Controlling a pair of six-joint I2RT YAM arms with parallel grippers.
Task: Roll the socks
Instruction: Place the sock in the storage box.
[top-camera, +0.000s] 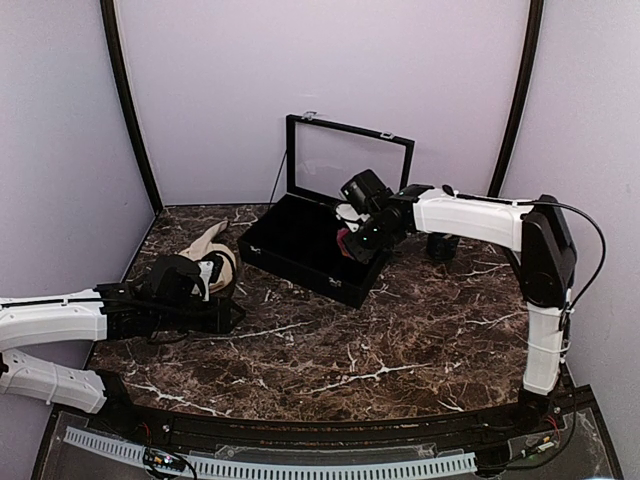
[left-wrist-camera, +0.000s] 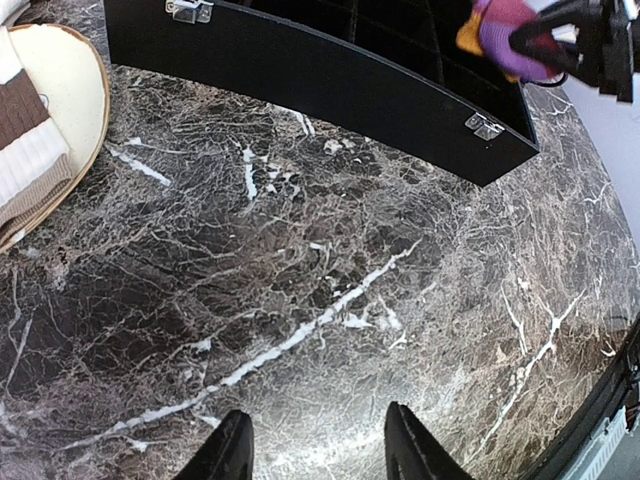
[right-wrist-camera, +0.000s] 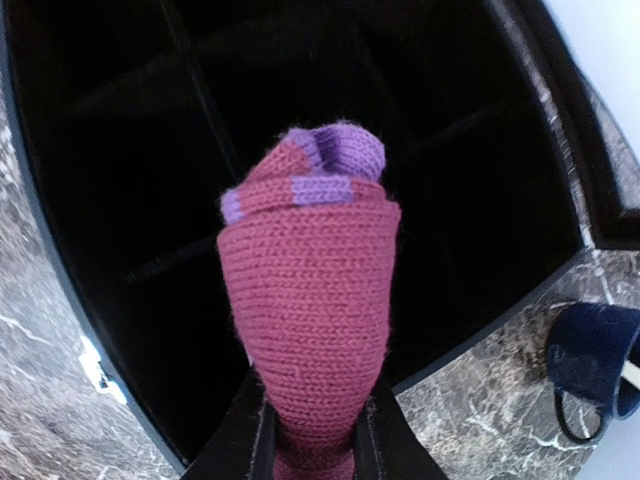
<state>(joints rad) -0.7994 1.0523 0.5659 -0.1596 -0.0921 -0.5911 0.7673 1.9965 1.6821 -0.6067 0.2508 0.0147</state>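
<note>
Your right gripper (right-wrist-camera: 312, 425) is closed on the rolled pink sock (right-wrist-camera: 305, 290). Its two fingers press the lower end, and the roll stands out ahead of them with the purple stripes at the far tip. You hold it over the dark compartments of the open black box (top-camera: 300, 268); I cannot tell if it touches the bottom. Your left gripper (left-wrist-camera: 315, 445) is about half open and empty, low over the marble table (left-wrist-camera: 300, 300). The cream sock (left-wrist-camera: 25, 140) lies on the round plate (left-wrist-camera: 80, 90), well apart, to the left of these fingers.
</note>
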